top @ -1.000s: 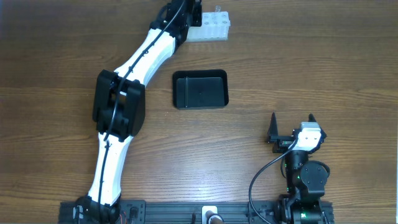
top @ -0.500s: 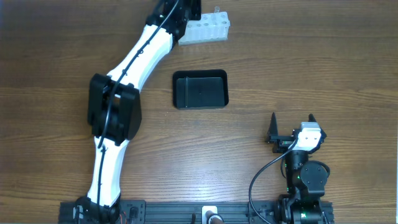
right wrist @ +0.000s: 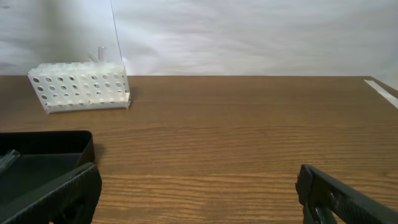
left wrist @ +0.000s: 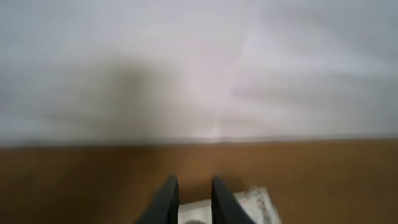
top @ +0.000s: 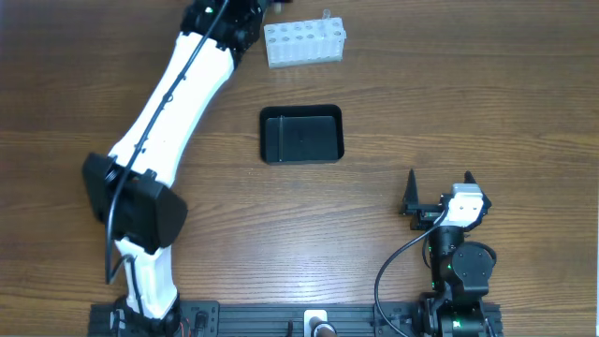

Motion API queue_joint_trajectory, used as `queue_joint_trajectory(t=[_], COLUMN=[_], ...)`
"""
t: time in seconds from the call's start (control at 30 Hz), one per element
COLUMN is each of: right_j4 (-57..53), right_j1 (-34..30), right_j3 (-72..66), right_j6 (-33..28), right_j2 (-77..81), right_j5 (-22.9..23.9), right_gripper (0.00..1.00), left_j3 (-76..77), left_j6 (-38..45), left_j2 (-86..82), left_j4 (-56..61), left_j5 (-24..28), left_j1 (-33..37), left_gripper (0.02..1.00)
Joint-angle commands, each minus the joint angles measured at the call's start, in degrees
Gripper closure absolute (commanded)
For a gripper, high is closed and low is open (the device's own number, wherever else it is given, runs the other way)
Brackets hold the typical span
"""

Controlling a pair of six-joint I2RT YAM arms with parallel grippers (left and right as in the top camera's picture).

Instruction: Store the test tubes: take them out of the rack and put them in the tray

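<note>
Left end effector (left wrist: 194,185) | high above rack (top: 304,43) left end | tray (top: 301,134) well apart

From this side, the wooden table (top: 487,103) carries a white rack (top: 304,44) close to its far edge and a black tray (top: 301,135) near its middle, well apart.

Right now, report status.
Left gripper high above test tube rack. Right gripper open, near its base. One tube upright in rack; nothing between it and black tray.
</note>
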Motion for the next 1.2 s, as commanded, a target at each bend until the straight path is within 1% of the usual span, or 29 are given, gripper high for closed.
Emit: queue_joint_trajectory(t=[0.03,0.13,0.27,0.33,0.4,0.6,0.93,1.2], right_j4=[-0.2,-0.2,-0.2,-0.2,-0.2,-0.2,-0.2,-0.2], right_j1=[-0.3,-0.3,-0.3,-0.3,-0.3,-0.3,-0.3,-0.3], right_j3=[-0.3,-0.3,-0.3,-0.3,-0.3,-0.3,-0.3,-0.3], right_j6=[-0.4,-0.4,-0.4,-0.4,-0.4,-0.4,-0.4,-0.4], right_j2=[-0.6,-0.6,-0.6,-0.6,-0.6,-0.6,-0.6,-0.6], right_j5=[-0.3,-0.3,-0.3,-0.3,-0.3,-0.3,-0.3,-0.3], right_gripper=[0.007,0.007,0.007,0.007,0.007,0.009,0.009,0.009], left_j3=[1.1,1.1,1.0,1.0,1.0,0.9,0.9,0.9], left_j6=[-5.2,-7.1,-10.3,-11.3,-11.3,-11.5,-12.5,-12.5], left_j2=[-3.5,-3.4,-2.5,-1.5,0.0,5.4,12.1,16.4], left_j4=[-10.8,-19.6,-31.4,-35.3,-38.1,-39.8,-37.9,-37.8], left_j5=[5.2,8.7,10.0,10.9,12.9,17.2,17.2,19.3], left_j1=[-1.6,-2.6,-3.6,-3.8,-3.8,-3.8,-3.8,-3.8], left_gripper=[0.978,0.98,0.98,0.98,0.98,0.978,0.978,0.978])
